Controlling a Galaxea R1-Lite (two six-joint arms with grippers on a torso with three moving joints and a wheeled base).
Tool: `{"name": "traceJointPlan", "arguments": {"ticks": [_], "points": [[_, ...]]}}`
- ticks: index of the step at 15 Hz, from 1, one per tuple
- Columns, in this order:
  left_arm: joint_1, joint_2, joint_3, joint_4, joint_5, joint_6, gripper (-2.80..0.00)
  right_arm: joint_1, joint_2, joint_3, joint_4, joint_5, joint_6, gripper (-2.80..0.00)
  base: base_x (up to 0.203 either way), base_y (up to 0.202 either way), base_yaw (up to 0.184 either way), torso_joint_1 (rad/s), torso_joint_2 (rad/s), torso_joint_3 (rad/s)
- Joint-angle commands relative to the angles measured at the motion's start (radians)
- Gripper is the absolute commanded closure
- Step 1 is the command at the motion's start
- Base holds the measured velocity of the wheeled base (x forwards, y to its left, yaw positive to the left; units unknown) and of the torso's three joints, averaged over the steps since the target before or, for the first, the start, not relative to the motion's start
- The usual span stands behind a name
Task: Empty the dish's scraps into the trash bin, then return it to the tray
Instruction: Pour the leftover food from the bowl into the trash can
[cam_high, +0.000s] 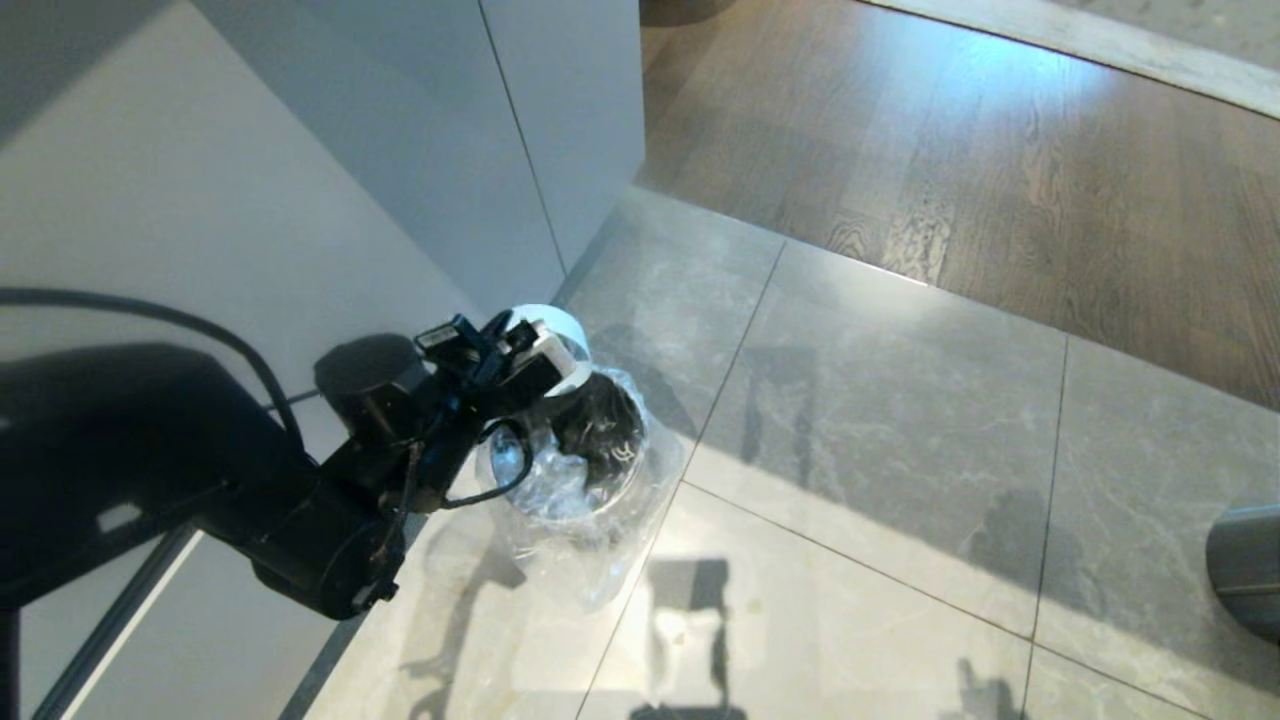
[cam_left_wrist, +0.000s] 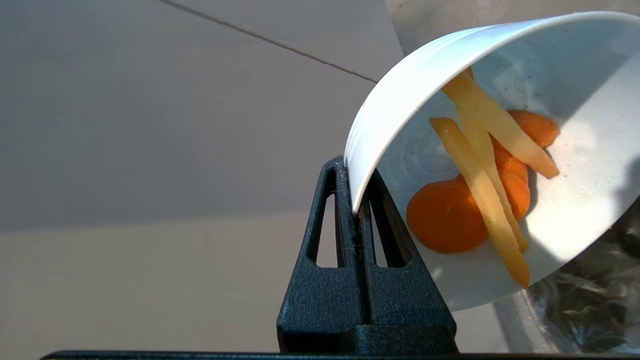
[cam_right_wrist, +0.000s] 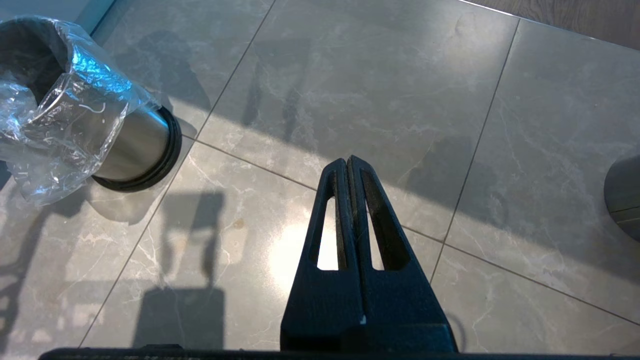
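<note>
My left gripper (cam_left_wrist: 356, 200) pinches the rim of the bowl (cam_left_wrist: 500, 150), its two fingers closed tight on the thin wall, and holds it tipped on its side over the bin (cam_high: 580, 460) on the floor tiles beside the white cabinet (cam_high: 400, 180). The scraps (cam_left_wrist: 482, 190), carrot slices and pale sticks, lie inside the bowl and have not dropped.

I judge the main risk to be sticking: the pieces look damp and cling to the glossy wall, so a half tilt may leave them behind. A sharper tilt could swing the bowl on such a narrow pinch and let it slip. The loose plastic liner (cam_high: 600, 540) sags over the rim, so a falling stick might catch on a fold or land on the tiles.

Only my left wrist view shows the scraps. The head view shows the bowl over the bin's mouth. My right gripper (cam_right_wrist: 348, 170), shut and empty, hangs over bare tiles, and its view shows the bin's steel side. The tray appears nowhere.
</note>
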Motion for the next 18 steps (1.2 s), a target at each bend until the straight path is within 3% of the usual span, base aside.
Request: {"name": "traceJointPlan", "arguments": {"ticks": [1,8,9,13,18], "points": [[0.005,0.028,-0.027,-0.049,0.0,0.032,0.0,0.0,0.0,0.001,0.0,0.0,0.0,0.0,0.0,0.0,0.0,0.0,0.0,0.0],[0.003,0.041,-0.026,-0.049,-0.008,0.055,0.0,0.0,0.0,0.0,0.0,0.0,0.0,0.0,0.0,0.0,0.0,0.0,0.0,0.0],[-0.002,0.041,-0.026,-0.049,-0.008,0.08,0.0,0.0,0.0,0.0,0.0,0.0,0.0,0.0,0.0,0.0,0.0,0.0,0.0,0.0],[-0.02,0.032,-0.032,-0.049,-0.008,0.286,0.0,0.0,0.0,0.0,0.0,0.0,0.0,0.0,0.0,0.0,0.0,0.0,0.0,0.0],[-0.028,0.02,-0.044,-0.049,0.002,0.298,0.0,0.0,0.0,0.0,0.0,0.0,0.0,0.0,0.0,0.0,0.0,0.0,0.0,0.0]]}}
